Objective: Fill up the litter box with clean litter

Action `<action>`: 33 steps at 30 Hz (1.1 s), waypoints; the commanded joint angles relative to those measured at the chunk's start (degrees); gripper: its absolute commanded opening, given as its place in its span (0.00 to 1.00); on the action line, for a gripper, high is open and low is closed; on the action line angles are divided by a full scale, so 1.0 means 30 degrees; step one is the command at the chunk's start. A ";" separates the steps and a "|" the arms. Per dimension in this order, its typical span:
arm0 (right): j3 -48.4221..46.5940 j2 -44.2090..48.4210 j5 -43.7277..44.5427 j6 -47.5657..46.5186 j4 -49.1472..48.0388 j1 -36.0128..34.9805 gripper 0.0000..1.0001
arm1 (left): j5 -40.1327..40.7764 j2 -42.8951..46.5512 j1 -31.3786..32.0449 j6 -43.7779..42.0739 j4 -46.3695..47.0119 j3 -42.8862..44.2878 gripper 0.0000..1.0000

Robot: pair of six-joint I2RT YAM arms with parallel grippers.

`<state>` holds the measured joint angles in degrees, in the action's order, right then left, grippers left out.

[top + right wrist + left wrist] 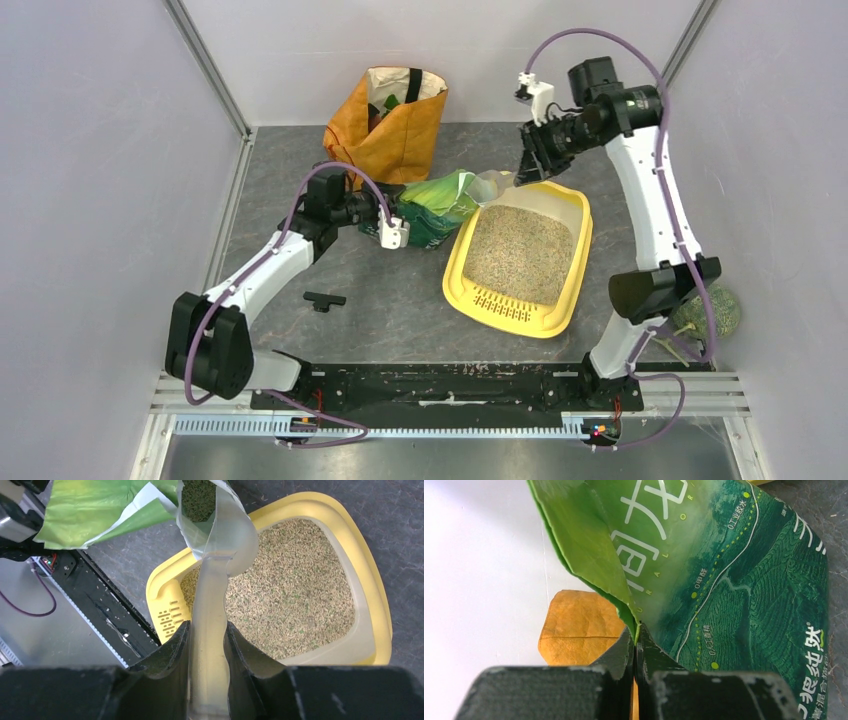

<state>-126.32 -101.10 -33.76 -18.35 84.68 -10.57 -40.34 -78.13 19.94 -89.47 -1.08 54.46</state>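
Grey mottled table (400,320) carries the yellow litter box (556,318), set at a slant right of centre with its slotted lip toward the arm bases. Beige litter (518,255) with green flecks covers its floor. Left of its far corner the green bag (440,200) is held on its side by the left arm, its torn mouth over that corner's rim; whether it touches the rim is hard to tell. The left gripper (635,647) is clamped tight on a fold at the bag's closed end. The right gripper (207,635) holds a translucent scoop by its handle, its bowl at the bag's mouth, with dark pellets visible inside the opening. An orange bag (390,130) stands behind, and a small black part (324,299) lies near the left arm.
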 commanded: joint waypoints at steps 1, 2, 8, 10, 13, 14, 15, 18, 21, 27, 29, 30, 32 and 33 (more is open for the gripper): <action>-0.0854 -0.1150 0.2893 0.1794 -0.1476 -0.1690 0.00 | 0.0301 0.1583 -0.0091 -0.0273 0.3626 -0.0062 0.02; -0.1016 -0.1514 0.3385 0.2006 -0.1462 -0.2026 0.00 | 0.0355 0.1714 -0.0115 -0.0237 0.3695 -0.0172 0.02; -0.1964 -0.3614 0.5354 0.3506 -0.1780 -0.3503 0.00 | 0.0606 0.2549 -0.0123 -0.0661 0.4103 -0.0861 0.02; -0.2180 -0.4264 0.6128 0.3517 -0.1785 -0.4172 0.00 | 0.0672 0.2731 -0.0122 -0.0732 0.4111 -0.0976 0.02; -0.2220 -0.5016 0.6919 0.3509 -0.1774 -0.4916 0.00 | 0.0668 0.2916 -0.0104 -0.0841 0.4140 -0.1040 0.02; -0.2205 -0.5258 0.7017 0.3509 -0.1780 -0.5047 0.00 | 0.0672 0.2978 -0.0114 -0.0875 0.4162 -0.1065 0.02; -0.2238 -0.5491 0.7159 0.3492 -0.1778 -0.5187 0.00 | 0.0644 0.3032 -0.0107 -0.0946 0.4164 -0.1070 0.02; -0.2417 -0.6146 0.7418 0.3421 -0.1845 -0.5509 0.00 | 0.0590 0.3280 -0.0106 -0.1216 0.4125 -0.1182 0.02; -0.2431 -0.6679 0.7579 0.3291 -0.1966 -0.5926 0.00 | 0.0599 0.3622 -0.0098 -0.1477 0.3820 -0.1312 0.02; -0.2124 -0.7790 0.7079 0.3300 -0.2051 -0.6288 0.00 | 0.0688 0.3945 -0.0086 -0.1531 0.3774 -0.1658 0.02; -0.2115 -0.8123 0.6586 0.3304 -0.1923 -0.6321 0.00 | 0.0686 0.3974 -0.0094 -0.1509 0.3788 -0.1731 0.02; -0.2102 -0.8245 0.6268 0.3329 -0.1879 -0.6306 0.00 | 0.0701 0.3992 -0.0111 -0.1512 0.3762 -0.1768 0.02; -0.2041 -0.8462 0.5430 0.3318 -0.1761 -0.6291 0.00 | 0.0694 0.4015 -0.0086 -0.1465 0.3759 -0.1804 0.02; -0.2028 -0.8618 0.4895 0.3330 -0.1668 -0.6270 0.00 | 0.0703 0.4030 -0.0086 -0.1435 0.3744 -0.1805 0.02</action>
<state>-132.51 -123.00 -18.41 -8.51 78.70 -29.41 -36.36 -69.87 19.94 -90.00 0.30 47.40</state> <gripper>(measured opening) 0.339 0.040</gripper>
